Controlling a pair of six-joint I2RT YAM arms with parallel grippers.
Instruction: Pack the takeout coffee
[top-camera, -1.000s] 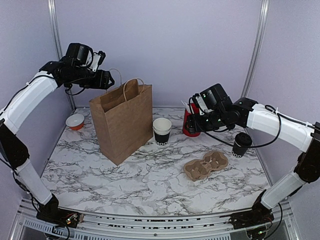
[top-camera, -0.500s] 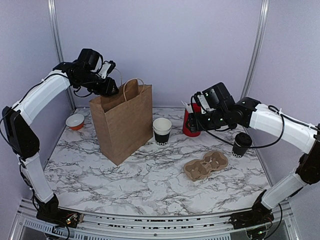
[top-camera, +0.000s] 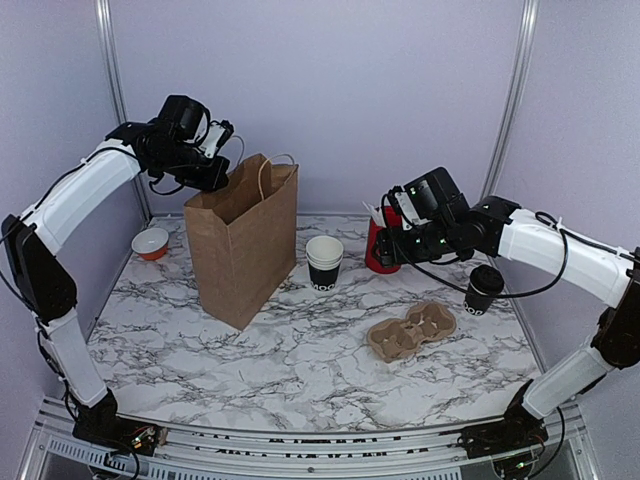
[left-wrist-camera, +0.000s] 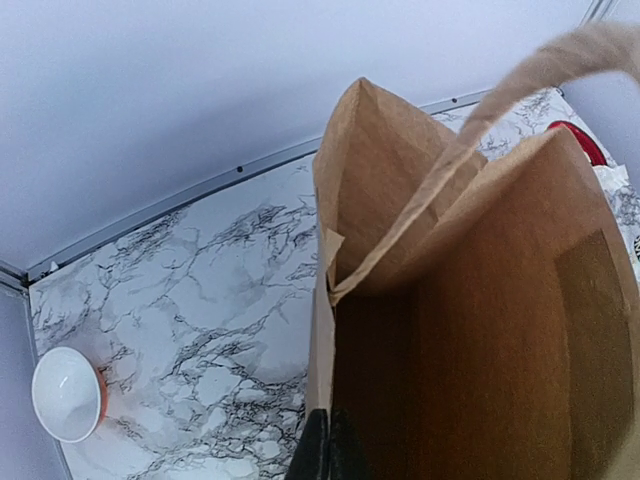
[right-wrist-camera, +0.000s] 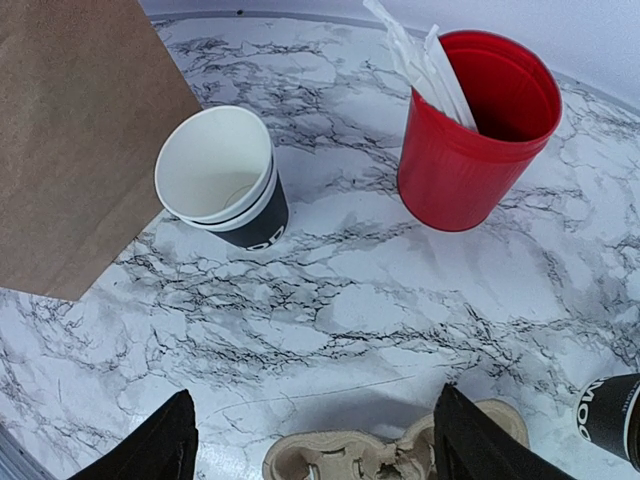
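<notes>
White, grey-veined marble worktop (top-camera: 300, 370); pale lilac walls (top-camera: 380, 90), metal posts (top-camera: 108, 60) at back corners. Lidded takeout coffee (top-camera: 483, 288) upright near worktop's right edge. Jaws of left gripper (left-wrist-camera: 322, 455) clamped on paper bag (top-camera: 240, 250) rim, back-left; right gripper (right-wrist-camera: 315, 445) jaws apart above cup carrier (top-camera: 412, 330)

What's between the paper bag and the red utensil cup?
A stack of lidless black cups, apart from the bag and the red cup; clear in the top view.

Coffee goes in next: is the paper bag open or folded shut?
Open. The left wrist view looks down into the paper bag, its walls spread apart; the overhead view shows it standing upright.
</notes>
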